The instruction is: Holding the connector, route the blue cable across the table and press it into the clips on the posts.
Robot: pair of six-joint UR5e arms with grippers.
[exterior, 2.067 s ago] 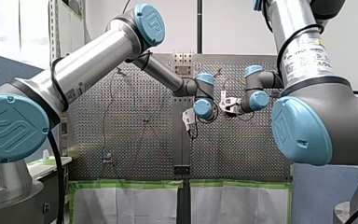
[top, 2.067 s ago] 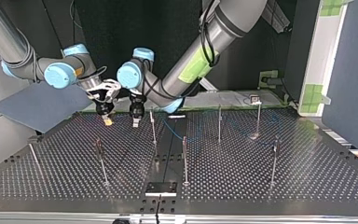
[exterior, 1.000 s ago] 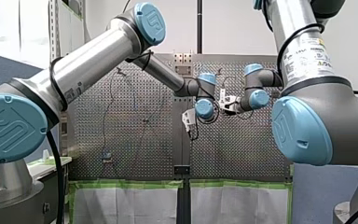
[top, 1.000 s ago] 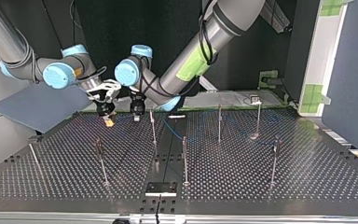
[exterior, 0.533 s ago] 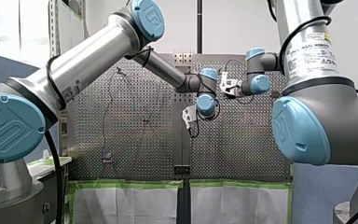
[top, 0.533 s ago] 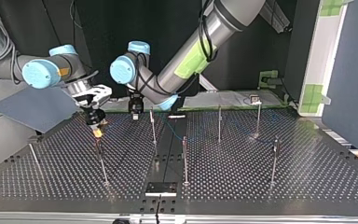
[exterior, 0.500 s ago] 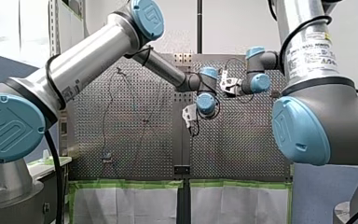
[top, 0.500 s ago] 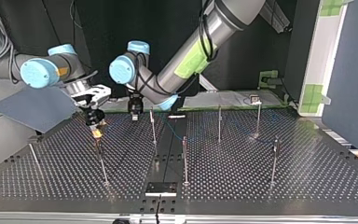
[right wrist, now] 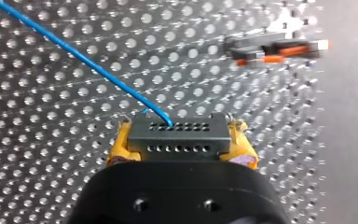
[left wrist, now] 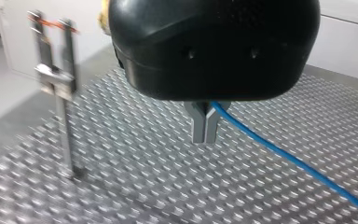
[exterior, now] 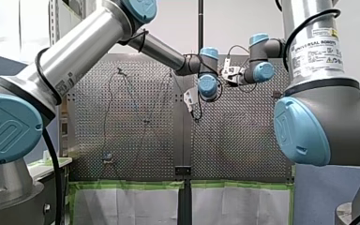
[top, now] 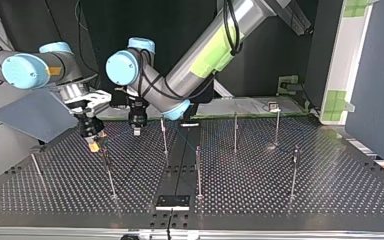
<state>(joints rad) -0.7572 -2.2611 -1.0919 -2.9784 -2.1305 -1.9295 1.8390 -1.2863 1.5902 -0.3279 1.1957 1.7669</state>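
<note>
Perforated table [top: 280, 200]; right end effector [top: 94, 144] with connector [right wrist: 178, 138] now nearer clip post [top: 108, 175].

Silver arms [exterior: 77, 49], blue joint caps [exterior: 9, 129], black cables [exterior: 56, 187]

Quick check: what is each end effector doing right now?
Left end effector: closed on the thin blue cable.
Right end effector: closed on the dark grey rectangular connector.

Shiny perforated metal table [top: 280, 190], smooth glossy blue cable [left wrist: 284, 153], dark matt connector [right wrist: 179, 137], bare metal posts [top: 198, 170]
</note>
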